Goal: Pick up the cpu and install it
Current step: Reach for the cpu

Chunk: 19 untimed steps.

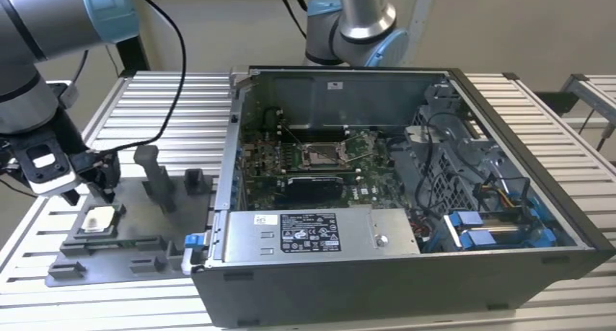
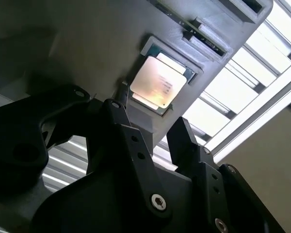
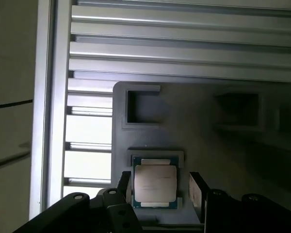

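— What takes up the most room?

— The slatted metal counter [image 1: 558,129], and on it the open computer case [image 1: 405,288], its board facing up. Along the near wall inside lies a silver box [image 1: 308,234] with a white label. The dark socket frame [image 1: 322,156] sits mid-board beyond it.

— And outside the case?

— A grey holder tray [image 1: 144,226] lies just beside the case, toward the exterior view's left. Two dark upright posts [image 1: 154,176] rise from it. They and the case's side wall stand between the tray's far end and the socket.

— Where's the cpu?

— The cpu [image 1: 100,218] lies flat in a square recess of that tray, pale top up. It is well apart from the socket. You can see it in both wrist views [image 2: 157,82] [image 3: 155,183].

— And the claw?

— The claw [image 1: 89,195] hangs right over the chip, released and grasping nothing. In the first wrist view one finger [image 3: 197,190] stands to each side of the chip, with a gap showing at that one.
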### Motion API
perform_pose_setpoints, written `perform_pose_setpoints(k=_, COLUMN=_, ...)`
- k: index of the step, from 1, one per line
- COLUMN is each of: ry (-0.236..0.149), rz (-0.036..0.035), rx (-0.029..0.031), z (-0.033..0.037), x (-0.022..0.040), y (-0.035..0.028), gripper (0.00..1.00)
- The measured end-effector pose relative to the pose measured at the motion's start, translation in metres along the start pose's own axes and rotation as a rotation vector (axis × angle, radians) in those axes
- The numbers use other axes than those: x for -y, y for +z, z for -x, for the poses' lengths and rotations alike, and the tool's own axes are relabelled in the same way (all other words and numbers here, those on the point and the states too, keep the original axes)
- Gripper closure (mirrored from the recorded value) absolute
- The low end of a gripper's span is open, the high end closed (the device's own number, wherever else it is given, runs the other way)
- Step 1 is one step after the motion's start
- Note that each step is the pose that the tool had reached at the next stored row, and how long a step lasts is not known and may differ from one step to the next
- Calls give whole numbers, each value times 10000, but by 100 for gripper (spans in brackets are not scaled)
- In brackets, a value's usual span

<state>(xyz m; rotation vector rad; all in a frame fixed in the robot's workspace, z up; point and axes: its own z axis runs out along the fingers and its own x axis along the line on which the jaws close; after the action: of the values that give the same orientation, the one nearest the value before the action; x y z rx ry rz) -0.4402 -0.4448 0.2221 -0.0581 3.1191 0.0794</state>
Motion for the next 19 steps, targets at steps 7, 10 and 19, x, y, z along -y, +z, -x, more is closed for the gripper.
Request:
perform_pose_setpoints(k=7, ry=0, rz=0, rx=-1, z=-11, x=58, y=66, gripper=100)
perform_pose_setpoints(k=10, ry=0, rz=0, rx=-1, z=-16, x=76, y=91, gripper=100)
perform_pose_setpoints(k=19, ry=2, rz=-1, rx=-16, z=-28, x=117, y=178, gripper=100)
